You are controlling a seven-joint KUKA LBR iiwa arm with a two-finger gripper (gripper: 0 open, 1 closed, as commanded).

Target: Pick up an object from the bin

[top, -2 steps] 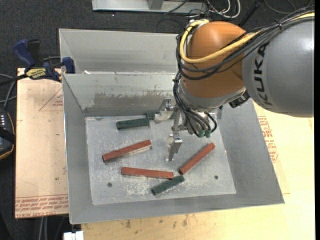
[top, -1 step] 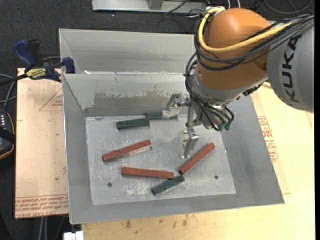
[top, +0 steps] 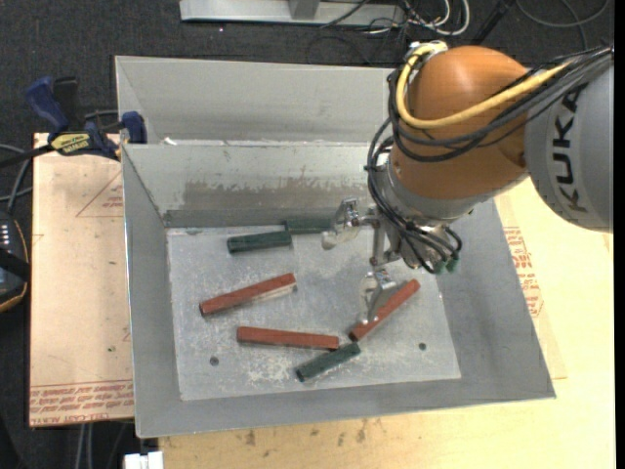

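While the grey bin holds six loose sticks, three dark green and three red-brown, the end effector is down on the tilted red-brown stick at the floor's 4 o'clock. Cannot tell if it's clenched or released. The arm enters from 2 o'clock, with its orange wrist cover overhead.

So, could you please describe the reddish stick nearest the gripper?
Start in the grey bin, right side, by the gripper. A reddish-brown stick lies slanted there. It lies further right than the two other reddish sticks, its lower end beside a dark green stick.
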